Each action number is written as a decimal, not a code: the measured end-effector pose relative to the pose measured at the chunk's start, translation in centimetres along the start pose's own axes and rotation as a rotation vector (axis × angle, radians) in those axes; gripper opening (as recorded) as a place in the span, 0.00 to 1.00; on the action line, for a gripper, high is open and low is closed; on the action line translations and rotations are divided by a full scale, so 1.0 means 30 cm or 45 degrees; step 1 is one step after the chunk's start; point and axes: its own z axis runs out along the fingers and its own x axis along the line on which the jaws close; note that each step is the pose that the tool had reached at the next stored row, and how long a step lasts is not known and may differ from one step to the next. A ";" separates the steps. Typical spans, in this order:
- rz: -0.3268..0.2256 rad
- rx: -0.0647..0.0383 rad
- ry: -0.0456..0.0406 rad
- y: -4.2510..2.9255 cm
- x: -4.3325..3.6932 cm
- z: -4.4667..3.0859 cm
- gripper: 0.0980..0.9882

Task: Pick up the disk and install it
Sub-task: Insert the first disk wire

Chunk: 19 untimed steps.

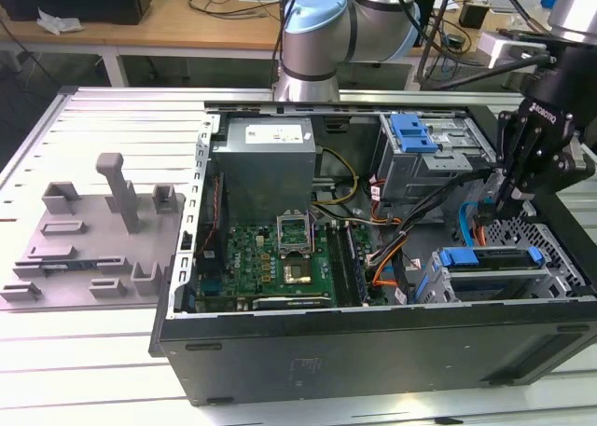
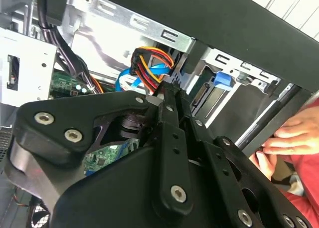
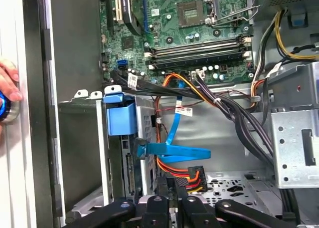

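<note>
Slatted workbench [image 1: 93, 109], open computer case [image 1: 373, 351]. Disk [image 1: 489, 257] slotted in bay [image 1: 438, 284] just beside gripper [image 1: 502, 207], socket end toward cables [image 3: 219, 101], likely for plugging. Gripper drawn together at power plug [image 3: 193, 175].

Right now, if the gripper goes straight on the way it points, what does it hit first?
Most likely the connector on the red and yellow wires. It sits right ahead of the gripper in both wrist views, beside the blue cable. Whether they already touch is unclear.
</note>
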 end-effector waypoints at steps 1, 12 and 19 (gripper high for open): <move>0.000 0.000 -0.001 -0.001 0.003 0.001 0.07; -0.059 0.012 -0.005 -0.001 0.021 0.000 0.07; -0.096 0.051 -0.014 -0.001 0.053 -0.019 0.07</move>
